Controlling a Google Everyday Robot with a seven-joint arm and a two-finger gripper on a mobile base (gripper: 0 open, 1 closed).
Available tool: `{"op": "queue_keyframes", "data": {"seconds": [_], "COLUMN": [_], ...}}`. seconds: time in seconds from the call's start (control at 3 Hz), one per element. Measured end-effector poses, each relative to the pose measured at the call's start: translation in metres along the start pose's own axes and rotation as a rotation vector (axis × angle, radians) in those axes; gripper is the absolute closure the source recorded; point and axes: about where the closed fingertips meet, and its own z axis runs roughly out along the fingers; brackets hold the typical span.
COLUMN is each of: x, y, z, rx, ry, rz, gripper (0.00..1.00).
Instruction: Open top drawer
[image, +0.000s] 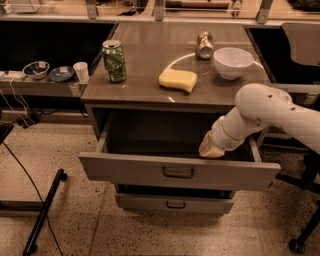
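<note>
The top drawer (125, 170) of the grey cabinet stands pulled out wide, its front panel tilted slightly down to the right. Its dark bail handle (178, 173) sits at the centre of the front. The inside is dark and looks bare. My white arm comes in from the right. My gripper (210, 149) hangs just above the drawer's front edge, right of the handle and clear of it. A second, narrower drawer (150, 202) shows below, slightly out.
On the cabinet top stand a green can (114, 61), a yellow sponge (178, 79), a white bowl (233, 62) and a lying metal can (204, 45). A side shelf (35, 86) at left holds bowls and a cup. A chair base (305, 230) is at right.
</note>
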Motion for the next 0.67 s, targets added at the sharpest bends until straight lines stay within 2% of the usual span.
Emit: {"op": "queue_keyframes", "data": {"seconds": [0.33,0.67], "x": [-0.004,-0.007], "y": [0.013,0.028], "z": [0.017,0.011], "rx": [-0.047,-0.111], "ry": [-0.005,-0.099], "rz": [-0.018,-0.017], "gripper": [1.00,1.00]}}
